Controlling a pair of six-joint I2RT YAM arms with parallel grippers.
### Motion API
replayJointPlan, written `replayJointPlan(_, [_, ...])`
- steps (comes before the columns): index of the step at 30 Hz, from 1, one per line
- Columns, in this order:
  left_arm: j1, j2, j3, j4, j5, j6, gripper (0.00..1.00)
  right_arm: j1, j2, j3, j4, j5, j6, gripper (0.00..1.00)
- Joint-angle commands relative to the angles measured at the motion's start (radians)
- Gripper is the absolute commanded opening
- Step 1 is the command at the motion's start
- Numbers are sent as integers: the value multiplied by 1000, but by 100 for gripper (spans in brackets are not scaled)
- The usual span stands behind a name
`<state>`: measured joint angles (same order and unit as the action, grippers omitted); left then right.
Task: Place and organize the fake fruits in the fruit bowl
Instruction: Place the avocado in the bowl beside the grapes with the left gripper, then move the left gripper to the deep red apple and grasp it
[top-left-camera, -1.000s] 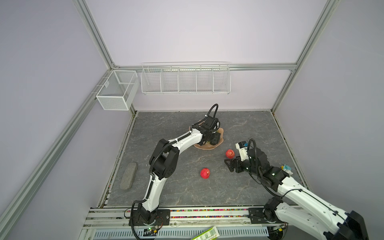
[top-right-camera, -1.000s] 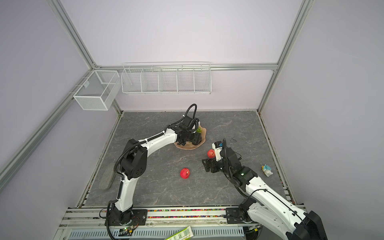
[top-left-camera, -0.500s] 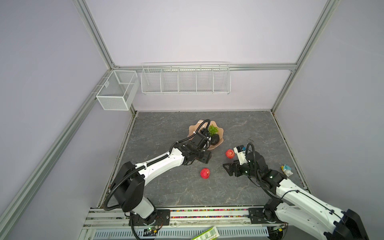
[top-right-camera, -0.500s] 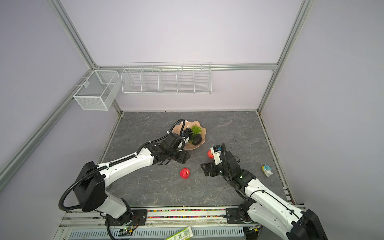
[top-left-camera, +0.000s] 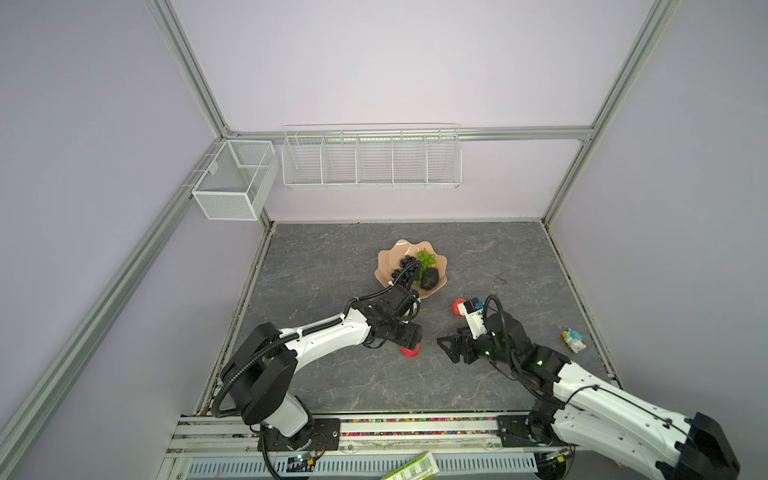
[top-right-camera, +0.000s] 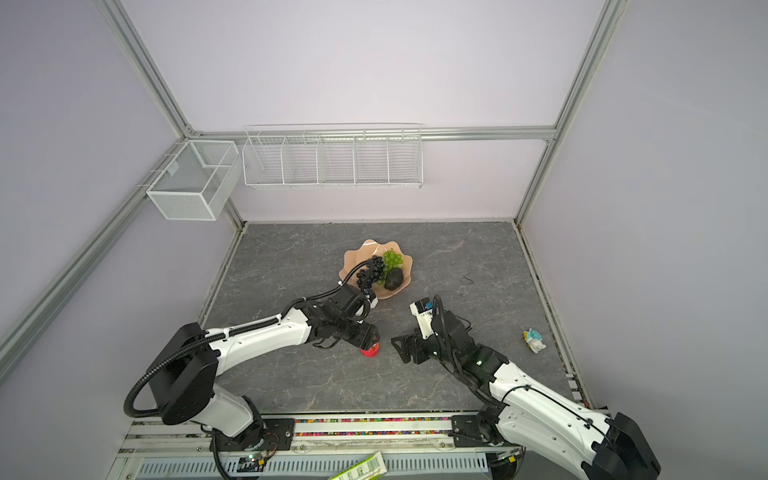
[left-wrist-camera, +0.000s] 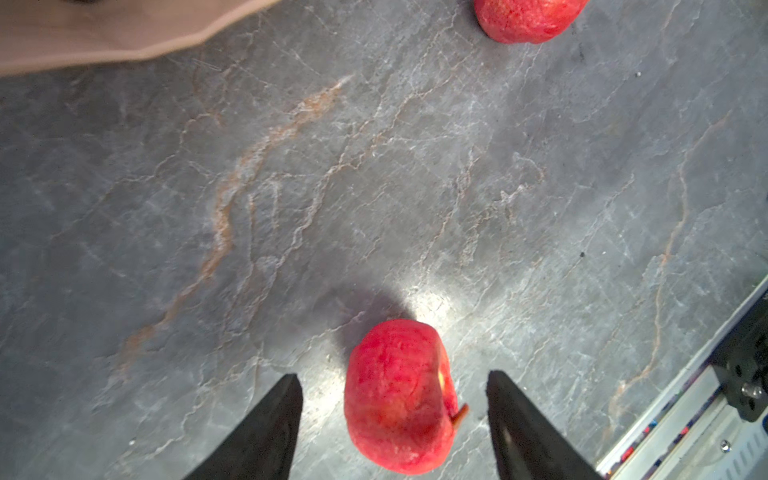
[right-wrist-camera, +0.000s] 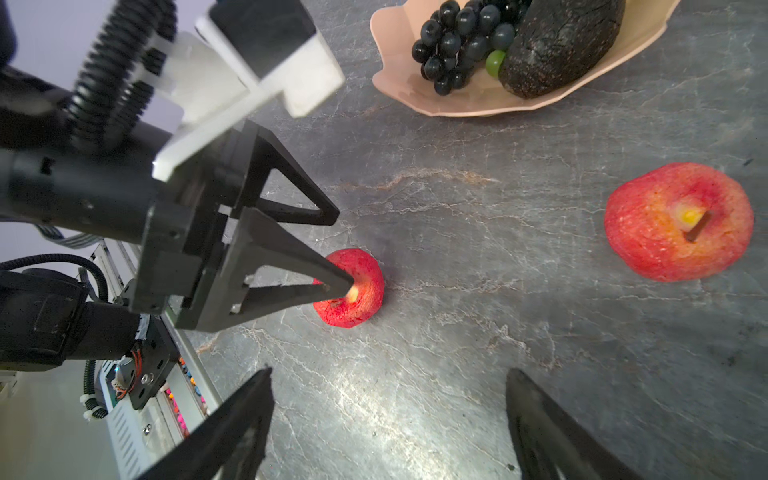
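Grey veined tabletop (top-left-camera: 478, 257), with a glossy peach scalloped fruit bowl (top-left-camera: 388, 259) at the far middle holding black grapes (top-left-camera: 405, 268), green grapes (top-left-camera: 427, 257) and a bumpy dark avocado (top-left-camera: 429, 278); the left gripper (left-wrist-camera: 392, 376) has its jaws spread astride the near red apple (left-wrist-camera: 399, 415) and, I'd say, need only close and lift, while the right gripper (right-wrist-camera: 388, 374), spread and empty, hovers near the other red apple (right-wrist-camera: 677, 222).

The left claw (left-wrist-camera: 392, 376) stands spread around the near apple (left-wrist-camera: 395, 415), with bare bench (left-wrist-camera: 415, 187) showing on each side of the fruit inside it. Open bench lies between that apple, the second apple (right-wrist-camera: 677, 222) and the bowl (right-wrist-camera: 457, 110). The right claw (right-wrist-camera: 388, 372) stands near on the near apple's other side.
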<state>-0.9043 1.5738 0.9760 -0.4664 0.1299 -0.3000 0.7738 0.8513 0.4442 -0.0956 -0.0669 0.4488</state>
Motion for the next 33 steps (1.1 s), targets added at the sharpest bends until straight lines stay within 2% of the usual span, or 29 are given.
replayJointPlan(1, [-15,40,-6,9,11,-11,71,9,-24,-9,-18,35,7,88])
replayJointPlan(4, [-24,53,-6,18,4,-14,69,8,-25,-6,-24,43,7,88])
replayJointPlan(11, [-25,55,-1,39,-6,-42,51,8,-16,-3,-8,49,12,88])
replayJointPlan(18, [-23,15,31,8,-15,-36,46,7,-2,20,-4,50,2,88])
replayJointPlan(25, [-12,-24,39,5,-78,-45,40,8,15,20,5,47,-2,88])
replayJointPlan(33, [38,-39,63,20,-114,-43,34,8,24,27,17,50,-10,89])
